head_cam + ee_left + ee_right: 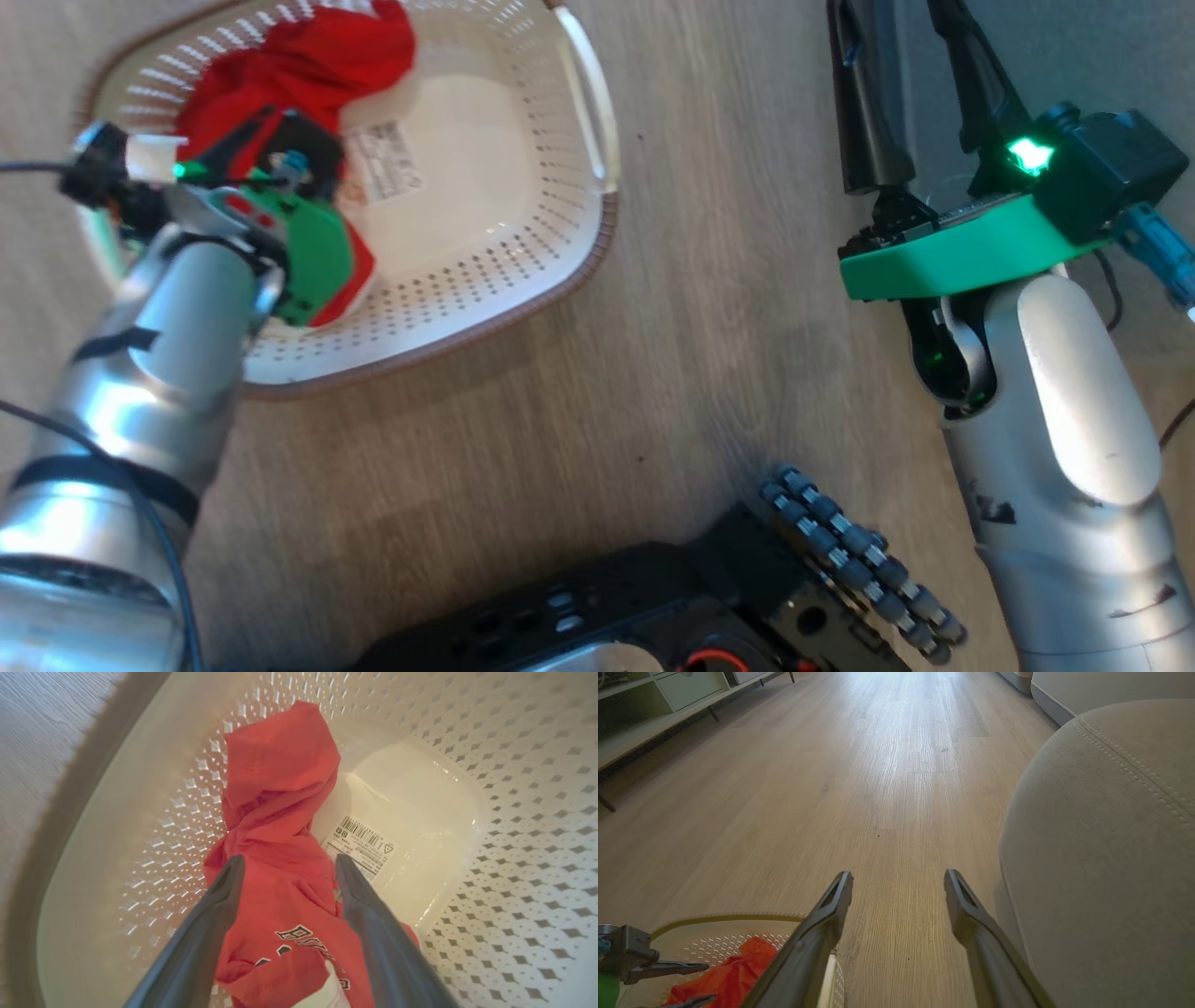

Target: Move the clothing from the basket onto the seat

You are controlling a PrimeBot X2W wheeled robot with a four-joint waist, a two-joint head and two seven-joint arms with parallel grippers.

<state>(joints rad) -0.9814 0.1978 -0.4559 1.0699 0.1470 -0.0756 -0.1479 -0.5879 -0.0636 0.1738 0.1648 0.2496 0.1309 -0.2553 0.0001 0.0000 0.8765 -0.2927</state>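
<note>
The cream basket (pixel 579 112) stands on the wooden floor with the red clothing (pixel 308 56) bunched at its far left side. My left gripper (pixel 275 140) reaches down into it. In the left wrist view, the left gripper (pixel 288 862) is open, with one finger on each side of the red garment (pixel 280 788). That garment bears white printed marks (pixel 299 935), and a white cloth piece (pixel 327 994) lies at the bottom edge. A paper sticker (pixel 359 844) shows on the basket floor. My right gripper (pixel 899 877) is open and empty above the floor, next to the grey seat (pixel 1111 835).
The robot's black base (pixel 653 607) and its roller wheel (pixel 859 560) lie at the bottom of the head view. A low shelf unit (pixel 644 709) lines the far left wall, and more grey furniture (pixel 1111 686) stands beyond the seat. Wooden floor (pixel 896 765) stretches between them.
</note>
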